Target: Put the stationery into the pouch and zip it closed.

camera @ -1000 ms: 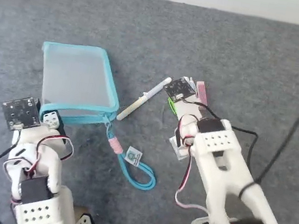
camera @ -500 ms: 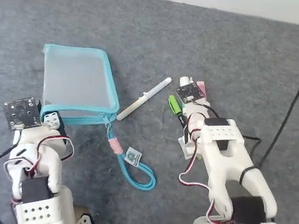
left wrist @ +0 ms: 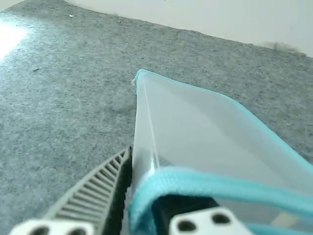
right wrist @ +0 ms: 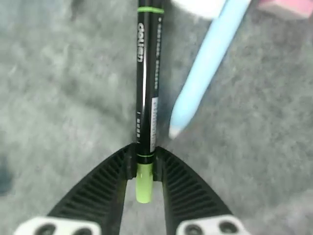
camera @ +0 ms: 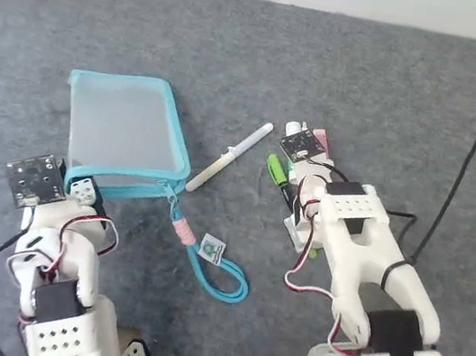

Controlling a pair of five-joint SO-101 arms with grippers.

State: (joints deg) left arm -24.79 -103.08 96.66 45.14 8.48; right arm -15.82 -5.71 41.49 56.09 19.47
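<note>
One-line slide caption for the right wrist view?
Right gripper shut on a black-and-green pen, light blue pen beside it.

The pouch [camera: 123,127] is frosted clear plastic with teal zip edging. It is raised off the table at the near side, and its near teal edge sits between the fingers of the left end effector [left wrist: 142,191]. Its teal wrist strap [camera: 213,270] loops out between the two end effectors. A black pen [right wrist: 145,98] with green ends is pinched at one end by the right end effector [right wrist: 145,161] and points straight away from it. A light blue pen [right wrist: 205,68] lies just beside it at a slant, with a pink eraser [camera: 321,141] beyond. A white pen [camera: 230,157] lies diagonally between this end effector and the pouch.
</note>
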